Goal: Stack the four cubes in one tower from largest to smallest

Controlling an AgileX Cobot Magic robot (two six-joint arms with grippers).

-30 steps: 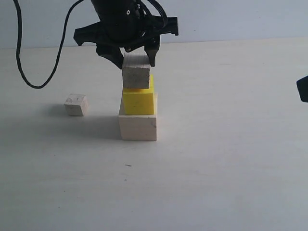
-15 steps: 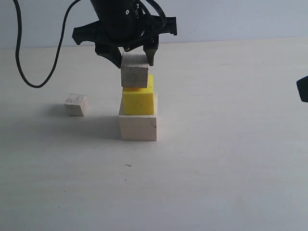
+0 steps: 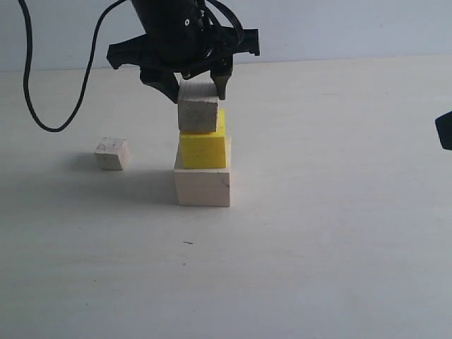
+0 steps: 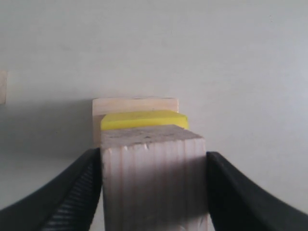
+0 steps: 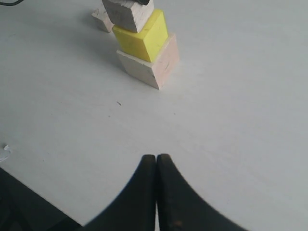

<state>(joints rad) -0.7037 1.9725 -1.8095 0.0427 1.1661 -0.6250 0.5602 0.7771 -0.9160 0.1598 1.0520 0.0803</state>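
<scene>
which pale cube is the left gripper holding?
The small pale cube above the yellow cube. The large pale cube is the base; the loose small cube sits apart on the table.

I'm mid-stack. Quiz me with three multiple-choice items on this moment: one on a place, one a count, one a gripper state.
1. Where is the loose small cube?
A) on the table, left of the yellow cube in the exterior view
B) atop the yellow cube
C) in the right gripper

2. How many cubes sit under the gripped cube in the left gripper?
A) one
B) two
C) three

3. The right gripper is:
A) wide open
B) shut, empty
C) shut on a cube

Answers:
1 A: it lies alone on the table.
2 B: the yellow cube sits on the large pale cube.
3 B: its fingers meet with nothing between.
</scene>
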